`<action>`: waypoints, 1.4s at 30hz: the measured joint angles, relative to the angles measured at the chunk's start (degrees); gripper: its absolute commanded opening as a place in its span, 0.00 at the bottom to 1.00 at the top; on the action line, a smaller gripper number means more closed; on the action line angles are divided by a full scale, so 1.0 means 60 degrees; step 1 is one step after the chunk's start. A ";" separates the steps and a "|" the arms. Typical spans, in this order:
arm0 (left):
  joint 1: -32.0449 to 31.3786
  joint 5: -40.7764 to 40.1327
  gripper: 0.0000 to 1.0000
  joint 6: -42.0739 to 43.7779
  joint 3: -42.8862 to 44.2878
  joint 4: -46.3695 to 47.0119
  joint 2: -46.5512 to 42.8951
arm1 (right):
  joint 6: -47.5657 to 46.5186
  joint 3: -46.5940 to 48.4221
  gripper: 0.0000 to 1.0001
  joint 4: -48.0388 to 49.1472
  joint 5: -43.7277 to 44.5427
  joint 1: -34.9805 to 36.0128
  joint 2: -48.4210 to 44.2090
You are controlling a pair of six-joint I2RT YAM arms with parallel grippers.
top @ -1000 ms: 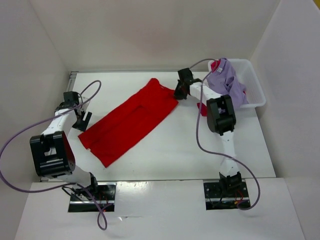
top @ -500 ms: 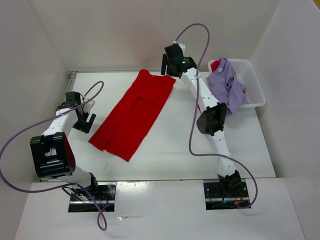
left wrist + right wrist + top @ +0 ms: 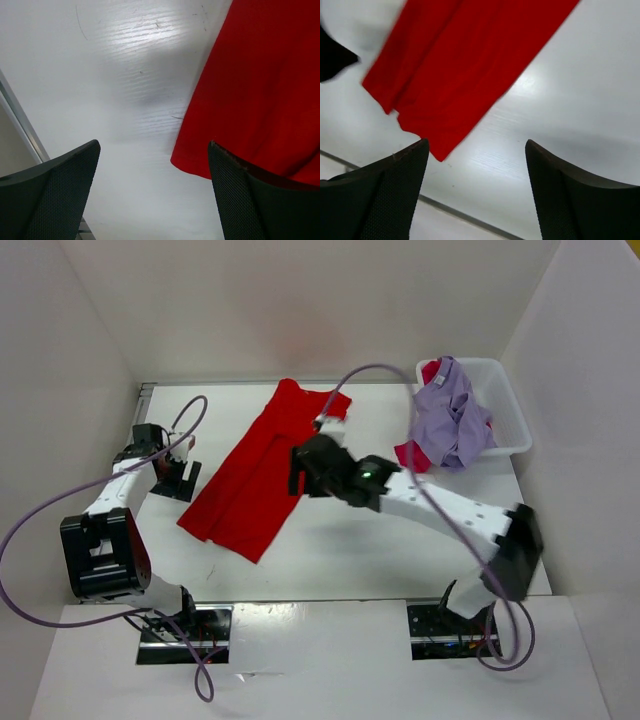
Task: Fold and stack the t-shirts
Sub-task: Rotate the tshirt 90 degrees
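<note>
A bright red t-shirt (image 3: 262,472) lies on the table as a long folded strip, running diagonally from the back centre toward the front left. My right gripper (image 3: 298,475) hovers open over its right edge, nothing between the fingers; the right wrist view shows the red t-shirt (image 3: 470,65) below and ahead of the open right gripper (image 3: 477,192). My left gripper (image 3: 178,480) stands open just left of the strip; in its wrist view the red t-shirt (image 3: 260,75) has a corner near the right finger of the open left gripper (image 3: 155,192). A lavender t-shirt (image 3: 450,420) drapes over the bin, with crimson cloth (image 3: 408,454) under it.
The white plastic bin (image 3: 510,410) sits at the back right corner. White walls close in the table on the left, back and right. The right arm stretches high above the table's middle from its base (image 3: 450,620). A metal strip (image 3: 20,125) edges the table's left side.
My right gripper opened and let go of the red t-shirt's far end, then swung forward and left to the strip's middle. The shirt now lies steeper and further back. Left arm barely moved.
</note>
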 measured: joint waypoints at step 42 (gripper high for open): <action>-0.0069 0.0667 0.95 0.0091 -0.0149 0.0069 -0.0831 | 0.4841 -0.2951 0.00 0.3861 -0.2575 0.1585 0.3530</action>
